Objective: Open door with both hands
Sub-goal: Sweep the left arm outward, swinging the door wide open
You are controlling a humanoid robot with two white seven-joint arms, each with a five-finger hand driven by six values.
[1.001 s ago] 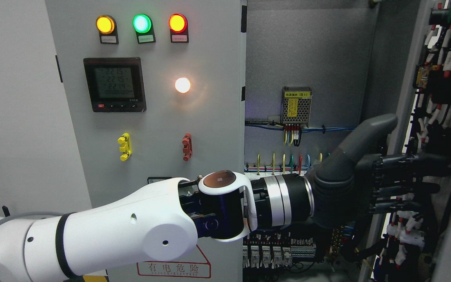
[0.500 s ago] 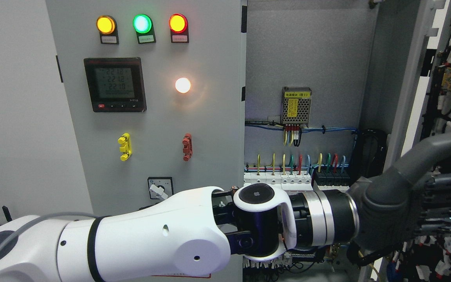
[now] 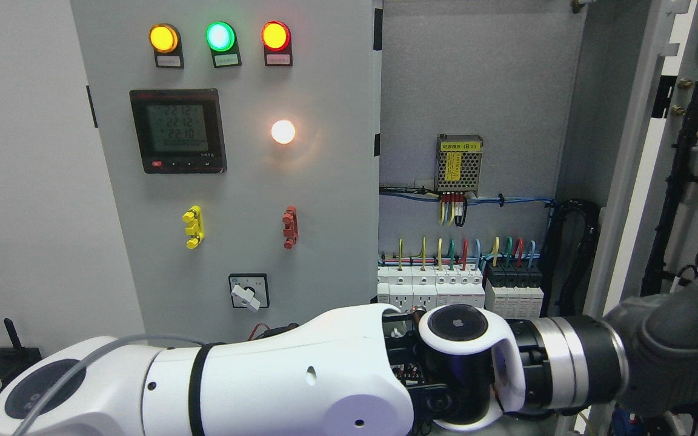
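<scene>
- Cabinet (image 3: 482, 79) fills my view; its right bay stands exposed, grey backplate, breakers and coloured wires along the bottom; the left panel (image 3: 325, 181) is shut, unchanged from a second ago.
- Door (image 3: 664, 151), the right one, is swung wide, edge-on at the far right of the frame, its wired inner face turned more toward me than half a second back; more of the bay shows now, including the black cable bundle (image 3: 573, 242) by the hinge side.
- Left arm (image 3: 300, 381) comes in from the lower left and crosses the whole bottom; it has travelled right and down since the earlier frames; wrist joint now sits below the breakers.
- Left hand (image 3: 676, 348) is at the right edge, low, against the door; only the grey palm and thumb base show; fingers run out of frame, so I cannot tell its grasp.
- Power supply (image 3: 459, 162), yellow label, unmoved on the backplate.
- Breaker row (image 3: 440, 287) is now clear of the arm.
</scene>
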